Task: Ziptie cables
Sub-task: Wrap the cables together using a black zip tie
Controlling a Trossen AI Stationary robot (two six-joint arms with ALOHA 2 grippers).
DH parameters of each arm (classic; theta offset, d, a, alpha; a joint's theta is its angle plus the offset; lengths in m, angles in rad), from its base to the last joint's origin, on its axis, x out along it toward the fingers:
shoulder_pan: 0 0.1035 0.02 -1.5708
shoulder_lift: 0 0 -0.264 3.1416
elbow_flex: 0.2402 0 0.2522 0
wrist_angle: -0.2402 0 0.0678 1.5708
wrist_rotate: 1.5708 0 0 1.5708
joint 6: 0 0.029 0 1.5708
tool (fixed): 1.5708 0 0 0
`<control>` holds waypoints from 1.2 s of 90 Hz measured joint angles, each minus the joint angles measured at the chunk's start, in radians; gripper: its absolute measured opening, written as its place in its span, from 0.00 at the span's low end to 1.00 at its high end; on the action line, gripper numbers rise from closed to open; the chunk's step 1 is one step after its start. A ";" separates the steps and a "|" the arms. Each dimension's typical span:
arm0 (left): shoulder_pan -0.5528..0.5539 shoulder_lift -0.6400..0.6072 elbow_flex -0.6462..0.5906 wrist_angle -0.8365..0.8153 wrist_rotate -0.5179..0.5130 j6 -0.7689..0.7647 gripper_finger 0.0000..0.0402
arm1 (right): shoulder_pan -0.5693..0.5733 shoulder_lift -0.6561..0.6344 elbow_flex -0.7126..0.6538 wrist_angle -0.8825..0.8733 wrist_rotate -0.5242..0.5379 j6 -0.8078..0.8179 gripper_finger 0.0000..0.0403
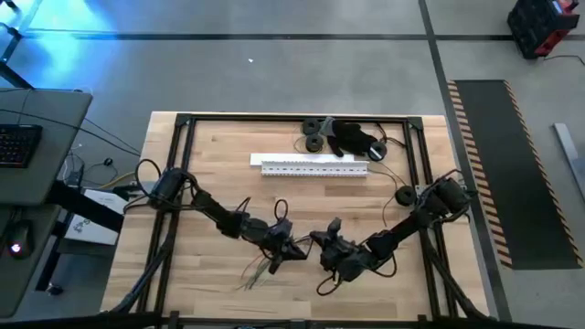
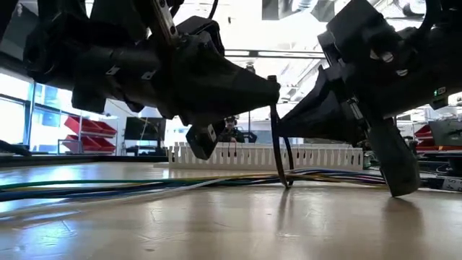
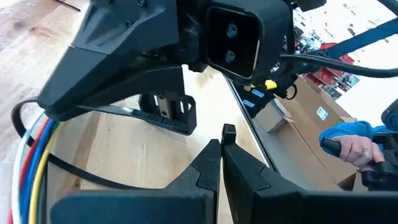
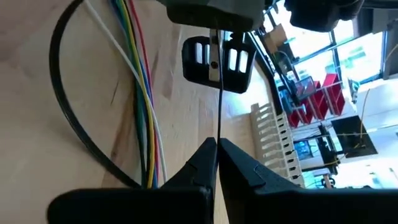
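A bundle of thin coloured cables (image 4: 140, 99), white, yellow, green, blue and red, lies flat on the wooden table (image 1: 210, 183) near its front middle (image 1: 259, 270). A black zip tie (image 4: 62, 93) loops around the bundle, and its strap rises from the cables (image 2: 278, 155). My left gripper (image 1: 294, 249) and my right gripper (image 1: 322, 241) meet tip to tip just above the table. Both are shut on the zip tie. In the low view the left gripper (image 2: 268, 88) is a little higher than the right gripper (image 2: 286, 131). My left gripper pinches one end of the zip tie (image 3: 228, 130) between its two fingertips, and only a small black stub shows beyond them. The fingers come nearly level from the table's left. My right gripper pinches the thin strap (image 4: 219, 134) between its fingertips, seen edge-on, coming from the table's right. The strap runs from these fingers down around the cables on the table and up to the left gripper.
A long white slotted strip (image 1: 315, 165) lies across the far middle. Black rolls and a dark heap (image 1: 352, 137) sit behind it. A black frame (image 1: 183, 123) borders the tabletop. Beyond the table, a person's hand in a blue sleeve (image 3: 357, 146) shows.
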 joint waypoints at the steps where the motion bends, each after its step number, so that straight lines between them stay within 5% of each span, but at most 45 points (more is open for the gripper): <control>1: 0.000 0.000 0.000 0.000 0.003 0.000 0.00 | 0.002 0.000 0.000 0.001 0.000 0.000 0.00; 108: 0.014 0.000 0.000 0.003 0.053 0.019 0.00 | 0.027 0.002 -0.002 0.065 -0.022 0.024 0.00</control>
